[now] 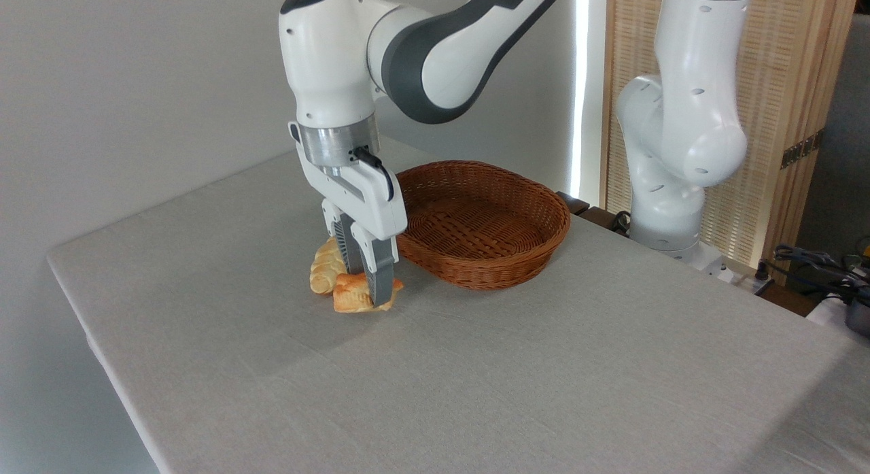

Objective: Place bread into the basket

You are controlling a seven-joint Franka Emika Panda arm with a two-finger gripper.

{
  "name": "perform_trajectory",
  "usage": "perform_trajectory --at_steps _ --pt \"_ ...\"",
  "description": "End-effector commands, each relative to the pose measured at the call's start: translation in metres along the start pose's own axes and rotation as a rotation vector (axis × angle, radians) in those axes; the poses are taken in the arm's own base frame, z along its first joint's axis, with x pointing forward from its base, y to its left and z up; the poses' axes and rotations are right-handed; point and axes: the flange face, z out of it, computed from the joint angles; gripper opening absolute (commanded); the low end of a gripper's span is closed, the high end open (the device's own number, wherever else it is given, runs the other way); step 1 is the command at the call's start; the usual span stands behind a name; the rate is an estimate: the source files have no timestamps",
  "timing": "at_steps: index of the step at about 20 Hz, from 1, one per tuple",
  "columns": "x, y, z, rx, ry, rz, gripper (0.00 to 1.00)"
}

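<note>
The bread (351, 298), a small orange-golden bun, sits on the table just left of the basket. My gripper (367, 283) has come down over it, pointing straight down. The near finger (382, 278) covers the bun's front and the far finger (350, 251) stands behind it, so the bun lies between them. Whether the fingers press on it does not show. The basket (537, 246), reddish-brown oval wicker, stands empty to the right of the gripper, its near-left rim close to the gripper's body.
A pale-yellow braided loaf (323, 268) lies against the bun's far-left side, partly behind the far finger. A second white robot arm (669, 168) stands beyond the table's right edge. The grey cloth table (476, 379) stretches wide in front.
</note>
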Motion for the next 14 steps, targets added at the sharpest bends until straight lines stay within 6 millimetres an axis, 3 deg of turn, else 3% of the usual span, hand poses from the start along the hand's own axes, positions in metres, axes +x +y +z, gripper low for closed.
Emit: perform_trajectory --at_steps 1,5,8,12,13,14 --pt "-0.003 -0.002 -0.040 -0.016 0.024 -0.017 0.51" --pt "-0.008 0.009 -0.064 -0.074 0.009 -0.012 0.52" --pt "-0.017 0.030 -0.078 -0.142 -0.024 0.012 0.54" --pt "-0.036 0.048 -0.083 -0.219 -0.117 0.050 0.60" --pt "-0.038 0.054 -0.086 -0.228 -0.127 0.061 0.68" --pt "-0.041 0.059 -0.084 -0.245 -0.149 0.068 0.88"
